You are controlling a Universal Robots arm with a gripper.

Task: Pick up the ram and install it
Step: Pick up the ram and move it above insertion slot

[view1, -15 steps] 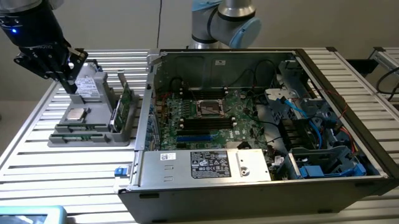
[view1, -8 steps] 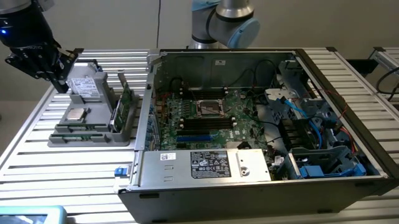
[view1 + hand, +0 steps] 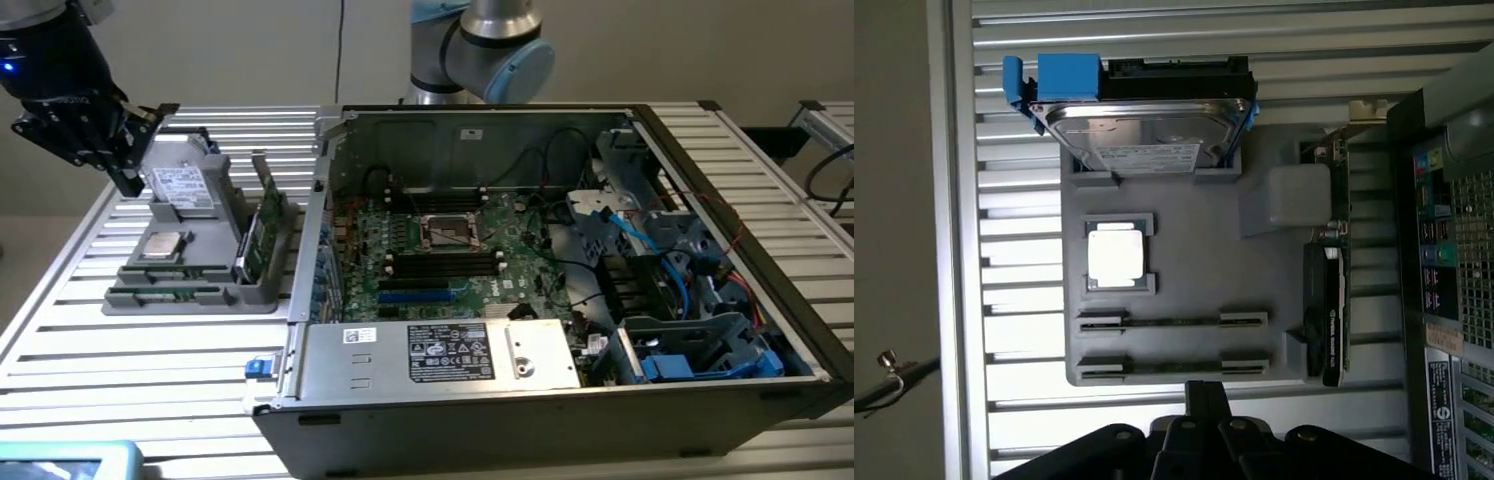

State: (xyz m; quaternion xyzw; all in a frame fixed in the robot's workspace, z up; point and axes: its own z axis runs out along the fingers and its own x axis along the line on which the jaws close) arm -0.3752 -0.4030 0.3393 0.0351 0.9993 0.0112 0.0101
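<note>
hard drive (image 3: 1144,125) on grey tray (image 3: 1194,270) | CPU (image 3: 1117,254) mid-tray | expansion card (image 3: 1332,300) upright | PC case (image 3: 534,440) open

Tally coming in now!
One grey tray (image 3: 1194,260), one hard drive (image 3: 1144,130), one processor (image 3: 1117,255), one green expansion card (image 3: 1326,310), two slim slot rows (image 3: 1172,321) (image 3: 1172,366), one open computer case (image 3: 534,440).

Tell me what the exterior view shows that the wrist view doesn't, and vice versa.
Exterior view adds: the open computer case interior, with the motherboard, its CPU socket, black memory slots and the power supply. Wrist view adds: the outer face of the case's port panel. Both share: the gray tray holding the hard drive, the CPU, two ram strips and the expansion card, plus the shut gripper, holding nothing.
</note>
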